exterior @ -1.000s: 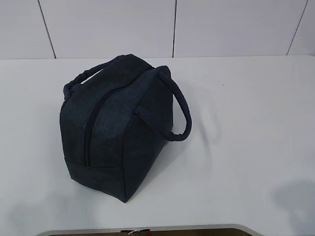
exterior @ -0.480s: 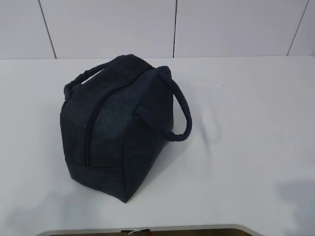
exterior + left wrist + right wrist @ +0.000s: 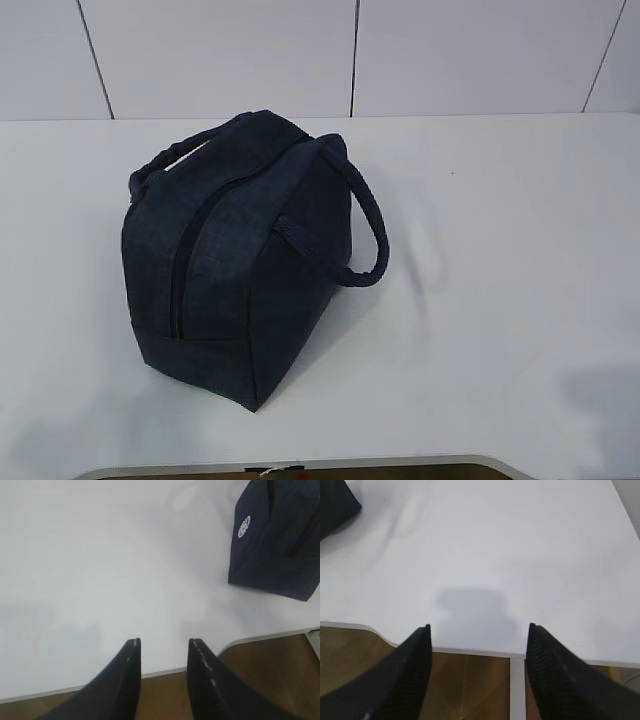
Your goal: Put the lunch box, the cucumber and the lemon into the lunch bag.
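Note:
The dark navy lunch bag (image 3: 235, 255) stands on the white table (image 3: 500, 250), left of centre, with its zipper shut and one loop handle hanging off its right side. Its end with the round white logo shows in the left wrist view (image 3: 275, 545), and a corner of it in the right wrist view (image 3: 335, 502). The lunch box, cucumber and lemon are out of view. My left gripper (image 3: 163, 641) is open and empty over the table's front edge. My right gripper (image 3: 478, 626) is open and empty over the front edge too. Neither gripper shows in the exterior view.
The table's front edge (image 3: 300, 465) has a curved cut-out, with brown floor below it (image 3: 470, 690). A white tiled wall (image 3: 350, 55) stands behind the table.
The shadow at the lower right of the table has shifted slightly. The bag has not moved.

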